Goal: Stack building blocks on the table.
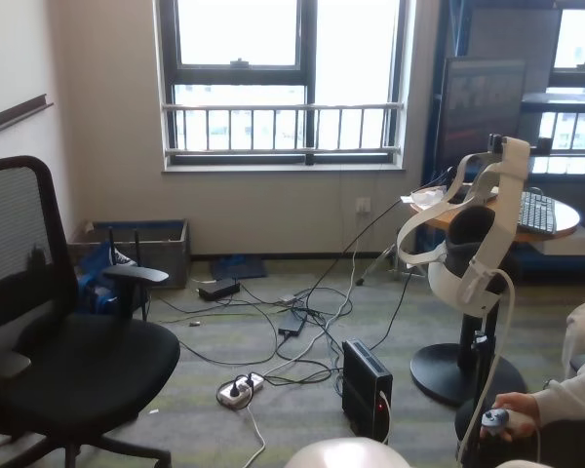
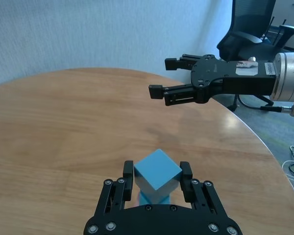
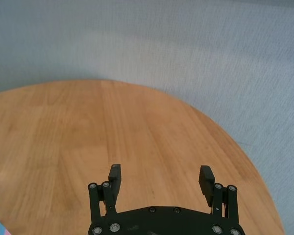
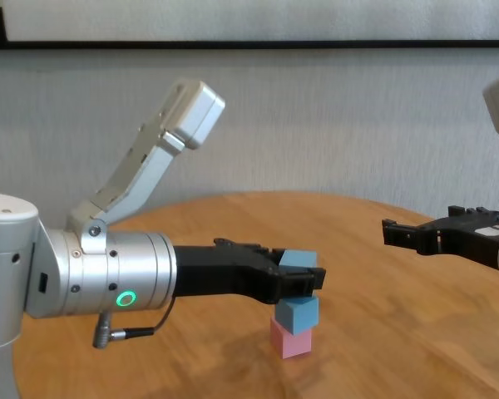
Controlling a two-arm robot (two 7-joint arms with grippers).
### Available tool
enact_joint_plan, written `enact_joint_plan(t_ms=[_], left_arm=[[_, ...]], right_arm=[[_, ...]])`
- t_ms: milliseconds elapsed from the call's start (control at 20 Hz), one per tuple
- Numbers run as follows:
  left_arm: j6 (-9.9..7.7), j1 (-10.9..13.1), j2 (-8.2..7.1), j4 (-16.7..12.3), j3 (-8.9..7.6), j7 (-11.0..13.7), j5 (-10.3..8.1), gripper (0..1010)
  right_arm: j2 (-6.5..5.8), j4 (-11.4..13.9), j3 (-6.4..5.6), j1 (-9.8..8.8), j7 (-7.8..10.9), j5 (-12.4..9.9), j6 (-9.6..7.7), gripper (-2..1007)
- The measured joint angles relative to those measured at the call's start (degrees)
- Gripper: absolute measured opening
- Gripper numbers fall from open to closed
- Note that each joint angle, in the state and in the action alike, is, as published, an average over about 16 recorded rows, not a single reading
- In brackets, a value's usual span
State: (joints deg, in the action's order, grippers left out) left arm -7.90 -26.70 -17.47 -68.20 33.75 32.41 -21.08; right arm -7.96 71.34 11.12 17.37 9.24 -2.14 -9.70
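1. The left gripper (image 4: 303, 281) is opening its jaws around the top light blue cube (image 2: 157, 175). The black fingers (image 2: 128, 172) are at its two opposite sides, low in the centre of the left wrist view. The right gripper (image 3: 160, 180) has its jaws spread wide with nothing between them.

2. In the chest view the stack stands lower centre on the round wooden table (image 4: 382, 332). The pale pink cube (image 4: 292, 340) sits on the wood, and a second light blue cube (image 4: 296, 313) rests on it, turned slightly askew.

3. The top cube sits directly over that second cube. Whether the two touch cannot be told, since the fingers hide the seam.

4. The right gripper hovers at the right edge of the chest view, well apart from the stack and above bare table.

5. Judged from this, two tiers are built and the third is being placed. What remains seems to be fully letting go of the top cube and backing the arm away without nudging the column.

6. The head view shows only the room beyond, with an office chair (image 1: 49, 331) at left. It shows no cubes.
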Motion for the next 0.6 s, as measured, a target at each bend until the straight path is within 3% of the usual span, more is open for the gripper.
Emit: enact_joint_plan(t_ms=[600], left_arm=[[0.15, 0.9, -0.65, -2.3, -0.59, -1.2, -0.01, 898]], right_arm=[[0.00, 0.0, 0.00, 0.00, 0.00, 0.0, 0.00, 1005]])
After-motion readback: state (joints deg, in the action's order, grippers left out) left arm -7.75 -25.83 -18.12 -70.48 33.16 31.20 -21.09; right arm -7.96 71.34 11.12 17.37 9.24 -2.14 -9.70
